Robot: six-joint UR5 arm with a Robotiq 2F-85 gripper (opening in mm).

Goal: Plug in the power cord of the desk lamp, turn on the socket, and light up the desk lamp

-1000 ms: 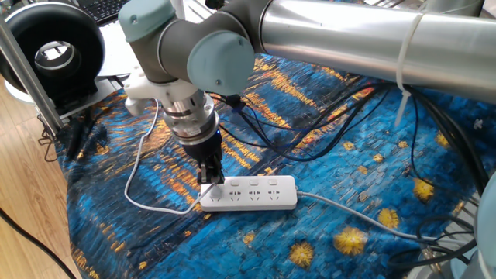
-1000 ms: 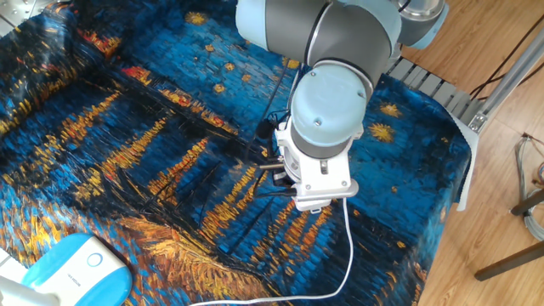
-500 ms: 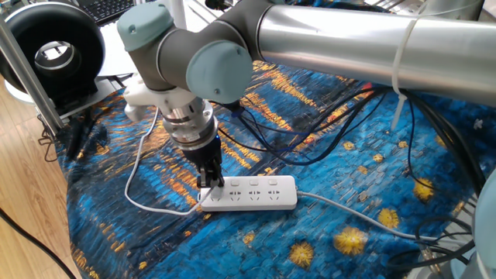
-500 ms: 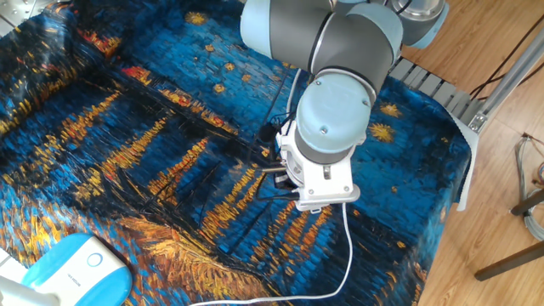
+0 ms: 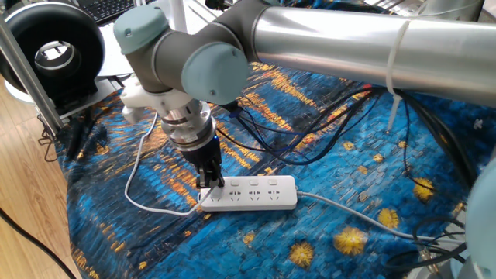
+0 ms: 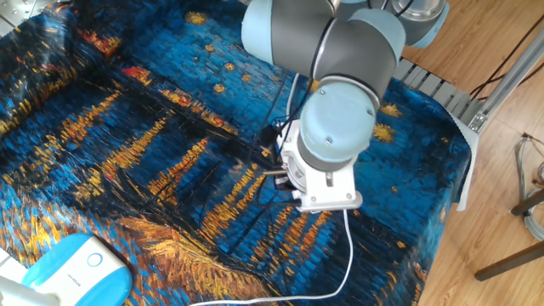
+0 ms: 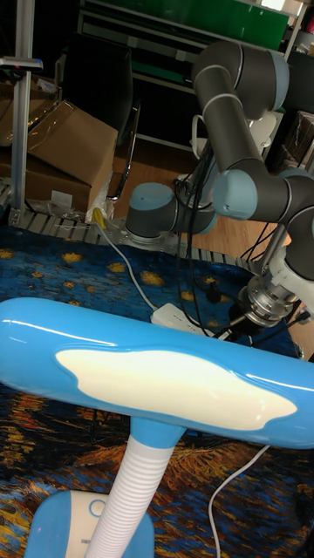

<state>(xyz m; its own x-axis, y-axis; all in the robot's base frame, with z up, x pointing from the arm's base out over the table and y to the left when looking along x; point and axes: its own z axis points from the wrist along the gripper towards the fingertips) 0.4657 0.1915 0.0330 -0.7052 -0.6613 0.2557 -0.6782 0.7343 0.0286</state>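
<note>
The socket (image 5: 263, 194), a long white strip, lies on the blue patterned cloth. My gripper (image 5: 210, 184) points down at a slight tilt at its left end, its dark fingers close together over the leftmost outlet, apparently on the white plug. The thin white power cord (image 5: 138, 163) loops on the cloth from that end and shows as the power cord (image 6: 348, 246) below my wrist in the other fixed view, where the socket is hidden by the arm. The desk lamp's blue base (image 6: 72, 268) sits at the lower left. In the tall view the desk lamp (image 7: 157, 375) fills the foreground before the socket (image 7: 179, 318).
A black ring-shaped device (image 5: 54, 50) stands at the back left beside a metal frame post (image 5: 27, 70). Black cables (image 5: 310, 147) sprawl across the cloth behind the strip. The strip's thicker grey-white cable (image 5: 349, 211) runs off to the right. Cardboard boxes (image 7: 61, 139) stand beyond the table.
The arm's upper joints have shifted slightly left, while the fingers stay at the strip's left end. The cord and the strip have not visibly moved.
</note>
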